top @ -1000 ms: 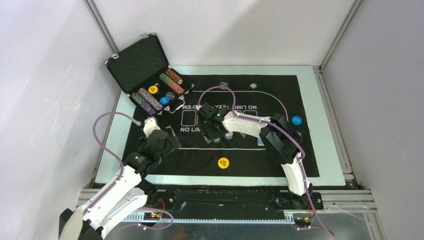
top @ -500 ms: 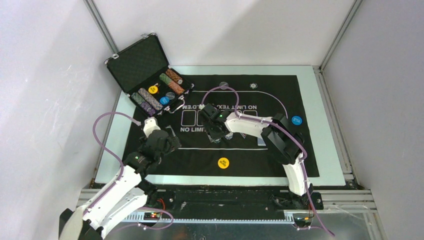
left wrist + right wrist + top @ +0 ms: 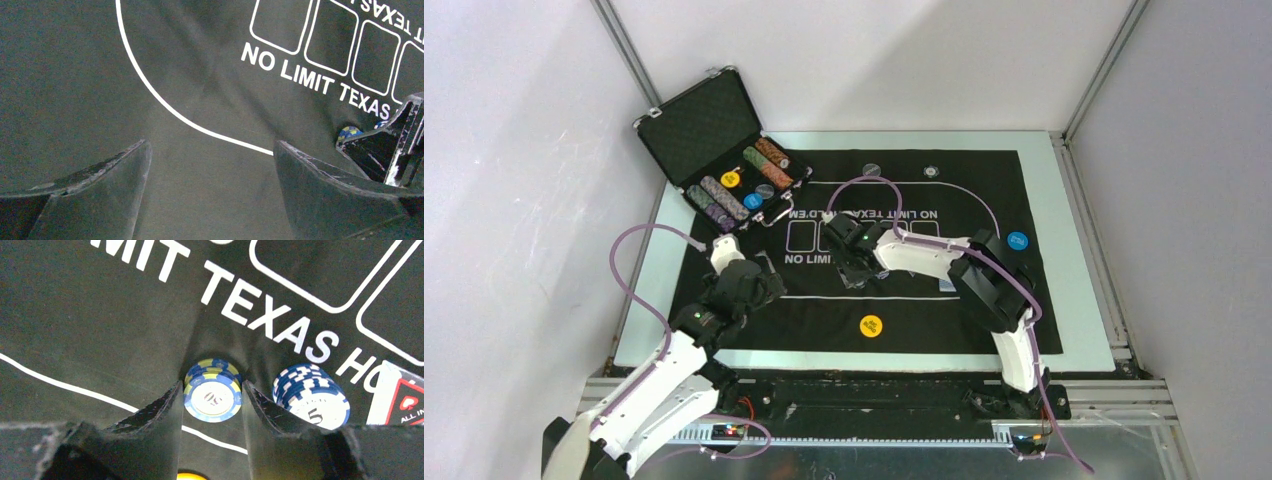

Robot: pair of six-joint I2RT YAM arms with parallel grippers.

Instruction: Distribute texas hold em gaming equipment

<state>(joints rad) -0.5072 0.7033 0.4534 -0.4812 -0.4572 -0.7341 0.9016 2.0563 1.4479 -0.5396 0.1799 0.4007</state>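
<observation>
the right gripper (image 3: 211, 389) is pinching a small stack of chips (image 3: 212, 399) by its sides on the black mat (image 3: 100, 315). they are looking hard, smooth, light, maybe sliding apart. the left gripper (image 3: 211, 150) is spreading wide, holding nothing.

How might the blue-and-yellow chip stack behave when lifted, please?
The chip stack looks like loose discs, so lower ones may slip out. The right gripper pinches only rims, so it could tilt. Dropped chips would likely roll.
</observation>
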